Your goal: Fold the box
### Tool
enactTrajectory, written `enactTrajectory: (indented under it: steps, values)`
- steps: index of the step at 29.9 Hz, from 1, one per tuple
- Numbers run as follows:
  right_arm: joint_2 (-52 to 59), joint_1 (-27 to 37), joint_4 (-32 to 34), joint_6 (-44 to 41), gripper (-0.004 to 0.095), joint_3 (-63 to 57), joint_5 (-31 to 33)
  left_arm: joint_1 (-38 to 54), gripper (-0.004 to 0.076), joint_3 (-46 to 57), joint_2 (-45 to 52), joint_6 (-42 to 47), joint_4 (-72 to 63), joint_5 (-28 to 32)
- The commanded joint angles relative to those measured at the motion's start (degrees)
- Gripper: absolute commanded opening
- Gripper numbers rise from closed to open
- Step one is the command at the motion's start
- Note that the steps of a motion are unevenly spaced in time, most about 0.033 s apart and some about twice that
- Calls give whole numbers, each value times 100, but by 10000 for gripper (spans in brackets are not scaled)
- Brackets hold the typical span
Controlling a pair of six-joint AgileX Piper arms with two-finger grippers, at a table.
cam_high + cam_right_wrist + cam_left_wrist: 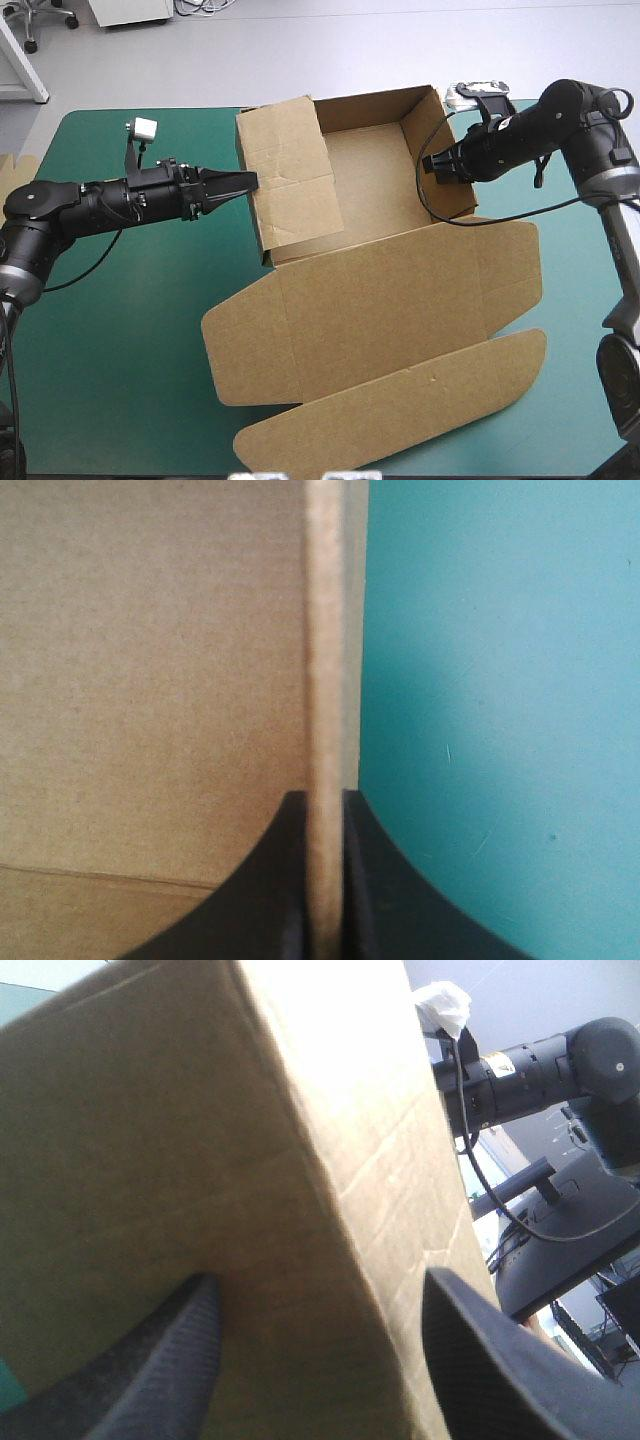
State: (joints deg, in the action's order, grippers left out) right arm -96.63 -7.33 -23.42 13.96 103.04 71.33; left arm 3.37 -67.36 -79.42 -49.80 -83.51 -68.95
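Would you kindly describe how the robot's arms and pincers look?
The left arm and right arm are black, rounded cylinders, grey toward their bases; the right arm bears a yellow label. The left pincer and right pincer each have two broad, curved black fingers.

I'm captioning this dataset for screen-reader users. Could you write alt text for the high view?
A brown box lies on the teal-green table as an open tray, its lid flat toward the near edge. The right gripper pinches the tray's right wall; the left gripper reaches its left wall, which leans inward.
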Motion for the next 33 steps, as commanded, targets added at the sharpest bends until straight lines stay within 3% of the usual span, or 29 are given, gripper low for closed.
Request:
enactTrajectory:
  steps: [1, 11, 22, 28, 33]
  values:
    - [243, -21, -266, -80, -16, 157, -102, -202, 435, -201, 198, 56, -440, 100]
    - [243, -21, -182, -143, -16, 157, -133, -812, 434, -713, 198, 602, 1027, 1113]
    - [243, -21, -169, -240, -15, 157, -165, -1796, 434, -1111, 198, 1908, 2707, 2375]
    - [243, -48, -159, -390, -11, 157, -253, -2231, 433, -1159, 187, 3062, 4085, 3036]
    - [243, -518, 462, -630, -11, 157, -480, -2368, 433, -1159, 160, 3692, 4949, 3337]
